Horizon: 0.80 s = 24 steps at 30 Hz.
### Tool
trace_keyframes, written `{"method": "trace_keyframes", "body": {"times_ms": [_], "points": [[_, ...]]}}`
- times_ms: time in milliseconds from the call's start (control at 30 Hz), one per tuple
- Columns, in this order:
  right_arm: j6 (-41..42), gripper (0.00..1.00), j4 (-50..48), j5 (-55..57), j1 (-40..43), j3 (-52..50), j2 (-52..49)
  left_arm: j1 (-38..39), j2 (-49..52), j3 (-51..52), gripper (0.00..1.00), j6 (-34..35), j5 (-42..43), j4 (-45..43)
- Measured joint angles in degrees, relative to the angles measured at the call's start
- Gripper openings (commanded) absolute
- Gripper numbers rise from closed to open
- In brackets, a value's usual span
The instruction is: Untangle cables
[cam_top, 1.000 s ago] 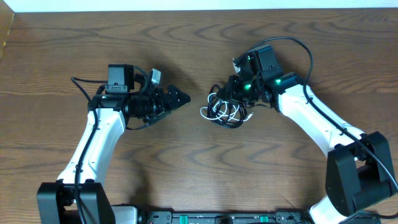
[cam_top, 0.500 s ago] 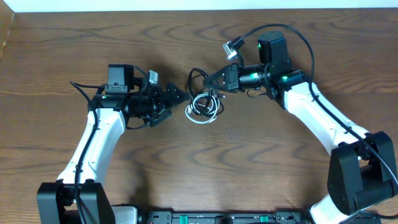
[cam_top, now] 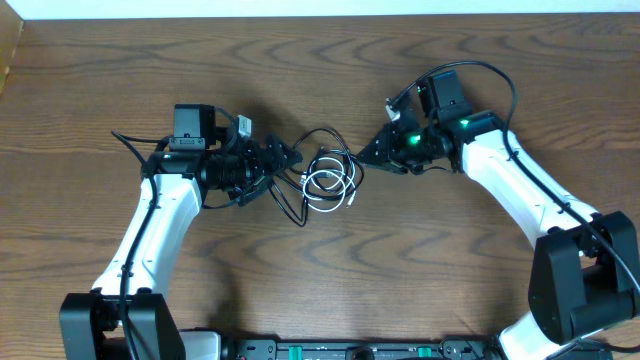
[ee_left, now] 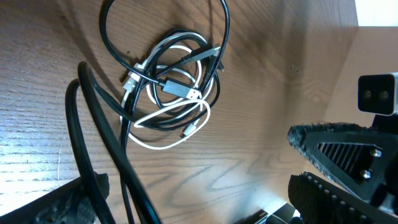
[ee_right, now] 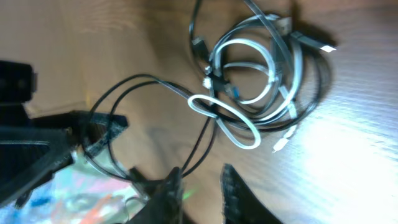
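Wood-grain tabletop (cam_top: 320,290) carried the knotted cables (cam_top: 327,180) between the left hand (cam_top: 288,157), spread wide, and the right hand (cam_top: 372,152), narrowly parted, near both.

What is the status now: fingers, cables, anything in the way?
Left fingers wide open, empty. Right fingers slightly apart, black strand at one tip. Cables tangled between them. No other obstacle seen.

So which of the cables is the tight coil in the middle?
The white cable, wound in small rings; the black cables throw wider loops out around it.
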State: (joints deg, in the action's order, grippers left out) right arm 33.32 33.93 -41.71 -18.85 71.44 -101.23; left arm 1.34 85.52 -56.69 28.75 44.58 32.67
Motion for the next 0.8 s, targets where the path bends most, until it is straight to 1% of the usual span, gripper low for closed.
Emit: {"method": "trace_keyframes", "body": {"times_ms": [100,167,267,500,800], "points": [[-1.3,0.32,0.7,1.0,0.3,0.0,0.0,0.0,0.0,0.0,0.98,0.0,-0.9,0.2],[-1.8,0.4,0.8,1.5,0.3,0.0,0.0,0.0,0.0,0.0,0.98,0.0,-2.0,0.6],[-2.4,0.46,0.9,1.8,0.3,0.0,0.0,0.0,0.0,0.0,0.98,0.0,-3.5,1.0],[-2.8,0.48,1.4,2.4,0.2,0.0,0.0,0.0,0.0,0.0,0.98,1.4,-4.5,0.9],[-2.8,0.49,1.7,2.8,0.2,0.0,0.0,0.0,0.0,0.0,0.98,5.2,-2.8,-4.0]]}}
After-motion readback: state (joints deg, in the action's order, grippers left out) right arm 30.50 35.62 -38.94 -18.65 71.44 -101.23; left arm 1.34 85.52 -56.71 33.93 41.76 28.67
